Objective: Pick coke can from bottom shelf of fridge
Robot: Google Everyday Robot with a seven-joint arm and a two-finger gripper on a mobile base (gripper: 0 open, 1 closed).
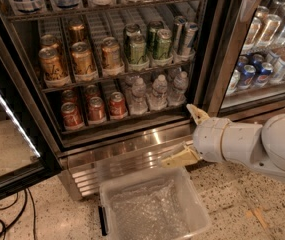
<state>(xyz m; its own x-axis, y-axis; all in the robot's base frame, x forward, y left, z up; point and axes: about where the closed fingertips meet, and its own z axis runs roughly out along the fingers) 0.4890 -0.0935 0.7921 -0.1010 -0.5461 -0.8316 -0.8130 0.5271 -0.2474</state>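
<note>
Several red coke cans (pixel 96 109) stand in lanes at the left of the bottom shelf (pixel 113 126) of the open fridge (pixel 213 59). Small water bottles (pixel 158 91) stand to their right on the same rack. My gripper (pixel 178 135) is in front of the ribbed steel base (pixel 127 159), below and to the right of the coke cans and clear of them. It is open and empty, with one cream finger up near the shelf's right end and one low over the bin.
Gold-orange cans (pixel 82 59) and green cans (pixel 138 49) fill the rack above. A clear plastic bin (pixel 132 186) sits on the floor before the fridge. A closed glass door on the right (pixel 262 59) covers more cans. The open door (pixel 7 119) and cables (pixel 2 219) are at left.
</note>
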